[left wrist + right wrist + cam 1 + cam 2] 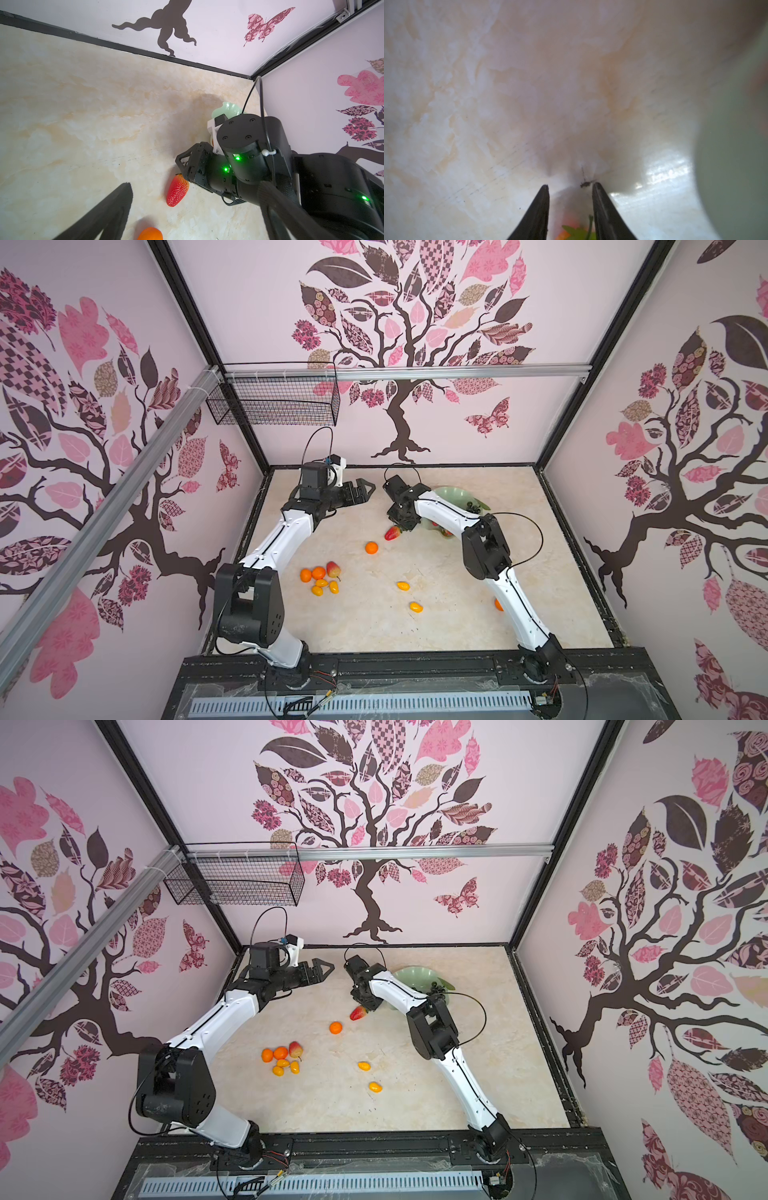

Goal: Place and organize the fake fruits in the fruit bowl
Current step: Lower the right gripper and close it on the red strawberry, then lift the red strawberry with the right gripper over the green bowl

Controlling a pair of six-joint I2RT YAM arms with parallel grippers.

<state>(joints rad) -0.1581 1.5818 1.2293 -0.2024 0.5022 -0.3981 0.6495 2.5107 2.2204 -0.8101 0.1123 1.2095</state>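
Black-fingered, the right gripper (570, 185) stands part-open astride the cap of the strawberry (392, 533), which lies on its side just beside the fruit bowl (455, 491); the wrist view is too blurred for me to confirm pad contact. I would seat the fingers lower, onto the body, close gently, then lift above the bowl's rim. The strawberry is glossy red plastic with a seeded surface, its green cap toward the bowl.
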